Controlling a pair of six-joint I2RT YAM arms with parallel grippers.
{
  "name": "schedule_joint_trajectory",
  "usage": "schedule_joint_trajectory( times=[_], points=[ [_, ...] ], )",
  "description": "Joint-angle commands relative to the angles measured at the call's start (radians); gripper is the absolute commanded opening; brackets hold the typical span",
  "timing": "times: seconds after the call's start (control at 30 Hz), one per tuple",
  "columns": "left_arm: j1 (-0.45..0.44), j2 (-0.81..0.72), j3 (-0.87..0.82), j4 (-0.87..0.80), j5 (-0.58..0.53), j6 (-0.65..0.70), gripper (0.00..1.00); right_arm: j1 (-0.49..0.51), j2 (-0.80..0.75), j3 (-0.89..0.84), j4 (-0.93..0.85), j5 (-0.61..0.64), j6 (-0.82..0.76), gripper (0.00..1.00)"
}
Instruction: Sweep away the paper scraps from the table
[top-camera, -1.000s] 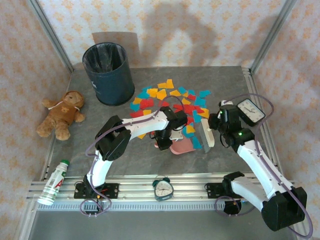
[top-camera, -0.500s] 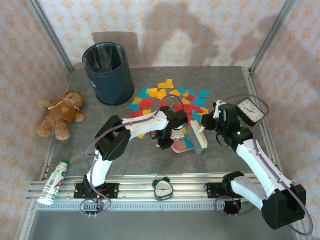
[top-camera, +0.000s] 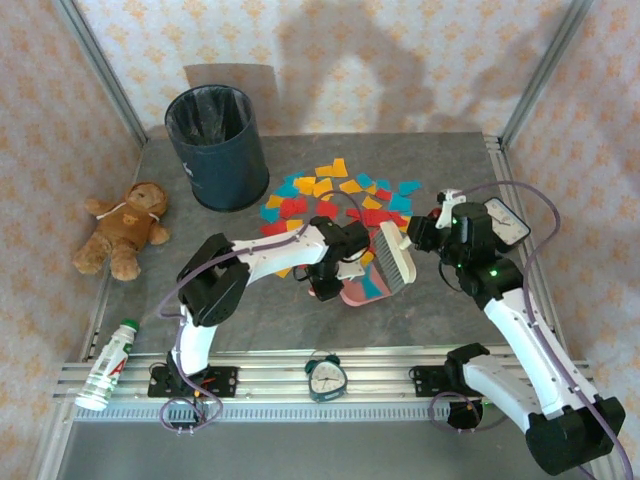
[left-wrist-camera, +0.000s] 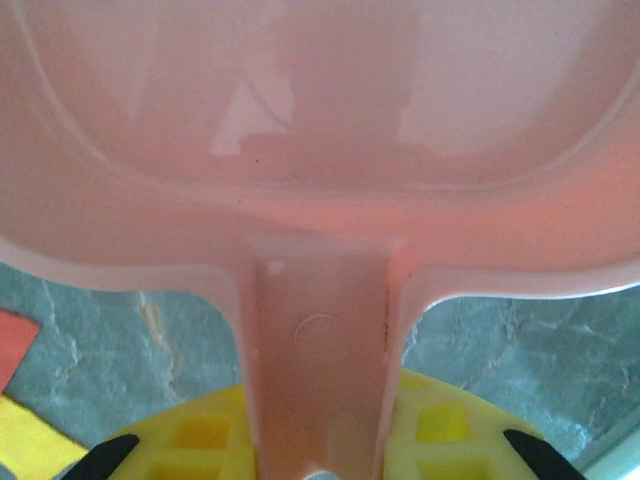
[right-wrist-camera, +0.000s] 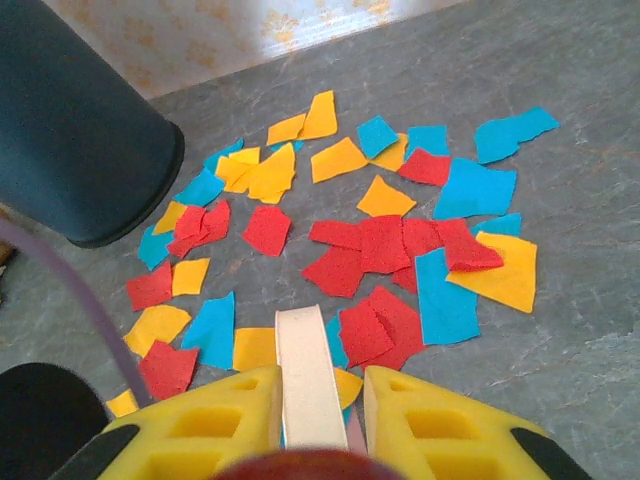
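Red, yellow-orange and teal paper scraps (top-camera: 335, 198) lie spread over the middle of the grey table (top-camera: 440, 160), and again in the right wrist view as scraps (right-wrist-camera: 380, 245). A few scraps rest on the pink dustpan (top-camera: 358, 292). My left gripper (top-camera: 335, 272) is shut on the dustpan's handle; close up, the handle runs between the yellow fingers of the left gripper (left-wrist-camera: 320, 440) below the pan (left-wrist-camera: 320, 150). My right gripper (top-camera: 425, 240) is shut on a cream brush (top-camera: 393, 255), tilted over the pan's far right edge. Its handle (right-wrist-camera: 308, 385) sits in the right gripper (right-wrist-camera: 315, 410).
A dark bin (top-camera: 217, 145) stands at the back left, also the bin (right-wrist-camera: 70, 130). A teddy bear (top-camera: 125, 228) lies at the left and a bottle (top-camera: 108, 365) on the front rail. One clock (top-camera: 326, 375) stands at the front middle, a white clock (top-camera: 505, 220) at the right.
My right gripper has swung the brush from the dustpan's right side leftward and up, pushing teal scraps onto the pan. The left gripper and dustpan have hardly moved.
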Motion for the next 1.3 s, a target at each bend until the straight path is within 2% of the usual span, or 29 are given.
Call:
schedule_joint_trajectory(
  times=[0.0,0.07,0.3,0.6,1.0,1.27],
  points=[
    [0.017,-0.070,-0.036,0.028,-0.018,-0.024,0.12,0.006,-0.005,0.043,-0.004,0.055,-0.002,0.00],
    [0.026,-0.070,-0.044,0.024,-0.024,-0.027,0.12,0.005,0.011,0.055,-0.011,0.075,-0.007,0.00],
    [0.050,-0.070,-0.064,0.006,-0.037,-0.026,0.12,0.006,0.068,0.062,0.038,0.277,-0.062,0.00],
    [0.073,-0.070,-0.057,-0.007,-0.029,-0.027,0.12,0.006,0.236,0.097,0.131,0.312,-0.139,0.00],
    [0.077,-0.018,-0.023,-0.027,-0.012,-0.012,0.12,0.006,0.372,0.130,0.160,0.169,-0.204,0.00],
    [0.078,0.018,0.008,-0.038,-0.009,-0.009,0.12,0.006,0.426,0.154,0.064,0.076,-0.241,0.00]
  ],
)
